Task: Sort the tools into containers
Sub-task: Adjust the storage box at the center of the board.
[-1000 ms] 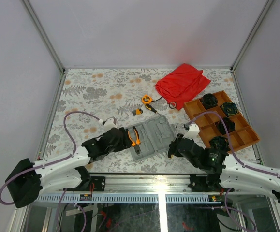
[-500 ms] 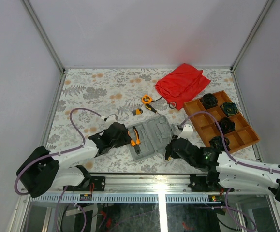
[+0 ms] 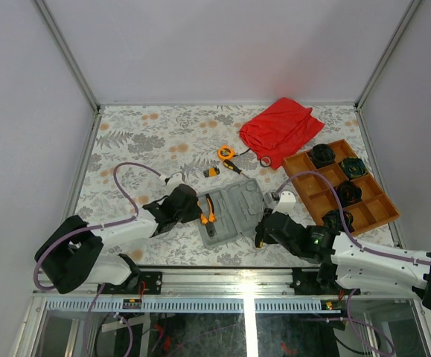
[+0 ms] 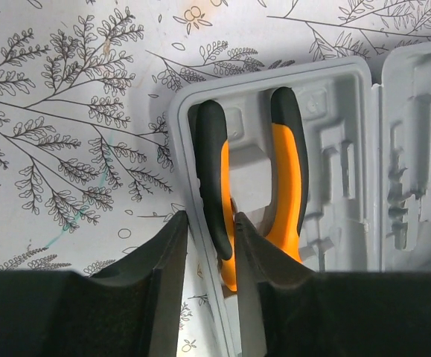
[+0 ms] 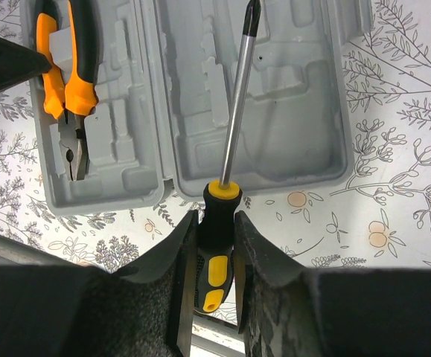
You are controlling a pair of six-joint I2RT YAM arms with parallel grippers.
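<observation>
The two grey containers (image 3: 241,199) lie open side by side as one case. Orange-handled pliers (image 4: 286,171) rest in a moulded recess of the left tray (image 4: 334,149). My left gripper (image 4: 209,223) hangs over that tray's left rim, jaws narrow. The pliers' left handle and the rim show in the gap, and contact is unclear. My right gripper (image 5: 215,216) is shut on a black-and-yellow screwdriver (image 5: 236,111). The screwdriver's shaft reaches over the right tray (image 5: 297,111). A tape measure (image 3: 225,152), a short screwdriver (image 3: 232,166) and a small orange piece (image 3: 212,172) lie on the table behind the case.
A red cloth (image 3: 281,128) is bunched at the back right. To the right stands an orange-brown divided tray (image 3: 302,165) holding black round parts (image 3: 321,155). Grey walls enclose the patterned table on three sides.
The left gripper's jaws have narrowed a lot, and the left arm has come down slightly at the pliers. The pliers have stayed in the tray. The right gripper barely moved.
</observation>
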